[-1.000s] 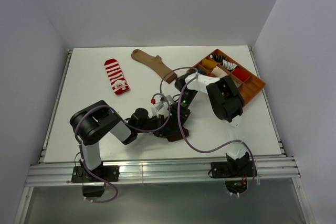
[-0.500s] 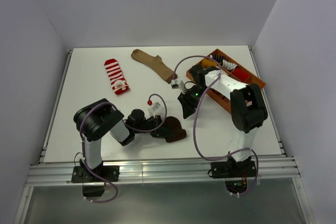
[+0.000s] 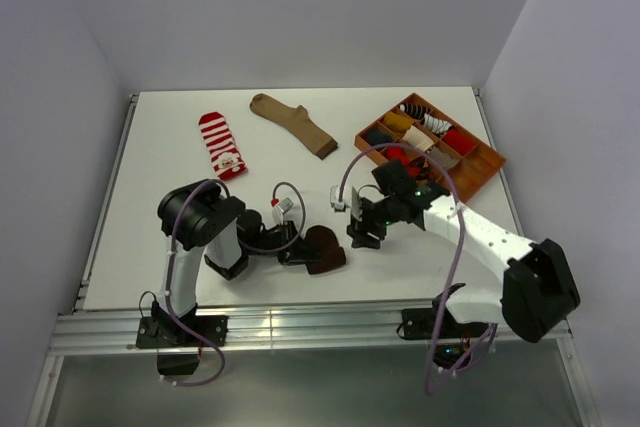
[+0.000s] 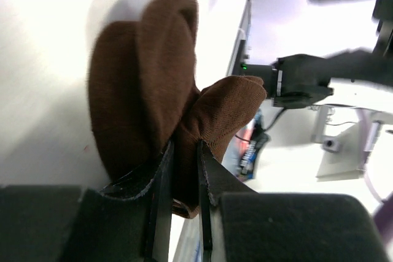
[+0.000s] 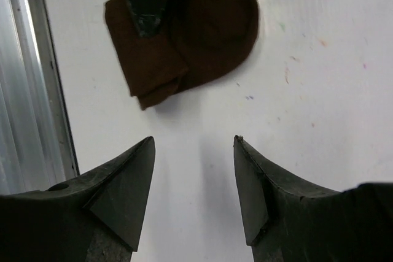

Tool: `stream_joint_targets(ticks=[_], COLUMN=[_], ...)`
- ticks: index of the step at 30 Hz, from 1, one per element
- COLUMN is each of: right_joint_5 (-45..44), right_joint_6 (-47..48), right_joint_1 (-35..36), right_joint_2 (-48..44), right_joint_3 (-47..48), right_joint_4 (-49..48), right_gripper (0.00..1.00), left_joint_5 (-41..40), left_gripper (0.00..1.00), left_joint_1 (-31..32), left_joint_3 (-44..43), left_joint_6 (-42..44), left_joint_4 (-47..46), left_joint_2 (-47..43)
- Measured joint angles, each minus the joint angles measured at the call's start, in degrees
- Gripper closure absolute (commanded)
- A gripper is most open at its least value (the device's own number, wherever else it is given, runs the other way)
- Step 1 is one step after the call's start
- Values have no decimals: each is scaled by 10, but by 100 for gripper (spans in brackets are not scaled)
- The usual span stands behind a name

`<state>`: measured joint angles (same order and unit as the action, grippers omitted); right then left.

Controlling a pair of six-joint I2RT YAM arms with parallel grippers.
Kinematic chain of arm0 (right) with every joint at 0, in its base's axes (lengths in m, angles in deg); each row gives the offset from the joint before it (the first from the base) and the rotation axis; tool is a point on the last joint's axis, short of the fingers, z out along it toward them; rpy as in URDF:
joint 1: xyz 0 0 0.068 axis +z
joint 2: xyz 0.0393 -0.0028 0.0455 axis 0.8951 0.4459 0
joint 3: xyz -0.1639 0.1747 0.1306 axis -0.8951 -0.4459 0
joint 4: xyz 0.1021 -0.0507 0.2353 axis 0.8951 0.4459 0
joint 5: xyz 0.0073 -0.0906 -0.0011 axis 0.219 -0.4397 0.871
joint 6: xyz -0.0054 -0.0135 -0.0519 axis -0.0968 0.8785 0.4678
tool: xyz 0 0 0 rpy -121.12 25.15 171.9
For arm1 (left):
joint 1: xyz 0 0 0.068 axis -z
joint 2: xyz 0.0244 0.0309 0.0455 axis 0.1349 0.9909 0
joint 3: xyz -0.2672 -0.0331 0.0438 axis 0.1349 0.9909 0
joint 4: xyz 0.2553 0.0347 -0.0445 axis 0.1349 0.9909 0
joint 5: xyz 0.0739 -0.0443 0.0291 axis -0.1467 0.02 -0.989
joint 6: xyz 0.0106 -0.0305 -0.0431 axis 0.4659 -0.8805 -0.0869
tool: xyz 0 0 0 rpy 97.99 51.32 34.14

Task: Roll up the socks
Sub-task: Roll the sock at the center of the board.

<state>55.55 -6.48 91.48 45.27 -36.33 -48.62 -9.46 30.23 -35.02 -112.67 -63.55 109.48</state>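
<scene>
A dark brown sock (image 3: 324, 250), folded into a bunch, lies on the table near the front. My left gripper (image 3: 297, 253) is shut on its near edge. In the left wrist view the fingers (image 4: 184, 149) pinch a fold of the brown sock (image 4: 144, 84). My right gripper (image 3: 357, 234) stands open just right of the sock, with nothing between its jaws. In the right wrist view this gripper (image 5: 193, 142) faces the brown sock (image 5: 209, 29) across bare table. A red-and-white striped sock (image 3: 222, 145) and a tan sock (image 3: 293, 124) lie flat at the back.
An orange divided tray (image 3: 488, 159) at the back right holds several rolled socks. The table's metal front rail (image 5: 24, 90) runs close to the brown sock. Purple cables loop over both arms.
My right arm has risen a little, beside the brown sock, and its jaws have widened. The left gripper has kept its hold on the sock.
</scene>
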Motion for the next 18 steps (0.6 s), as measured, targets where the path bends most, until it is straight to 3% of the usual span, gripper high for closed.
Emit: stream_joint_targets(ticks=[7,18], right_joint_5=[-68,-209], right_joint_6=[-2,7], right_joint_1=[142,296], right_joint_2=[-87,-79], right_joint_3=[-87,-158], right_joint_4=[-92,-190], right_gripper=[36,37], left_joint_5=[30,36], left_gripper=[100,100], left_joint_1=[-14,-17], left_joint_3=[2,1], left_joint_6=[-58,-58], left_joint_4=[-55,-59], left_joint_2=[37,39])
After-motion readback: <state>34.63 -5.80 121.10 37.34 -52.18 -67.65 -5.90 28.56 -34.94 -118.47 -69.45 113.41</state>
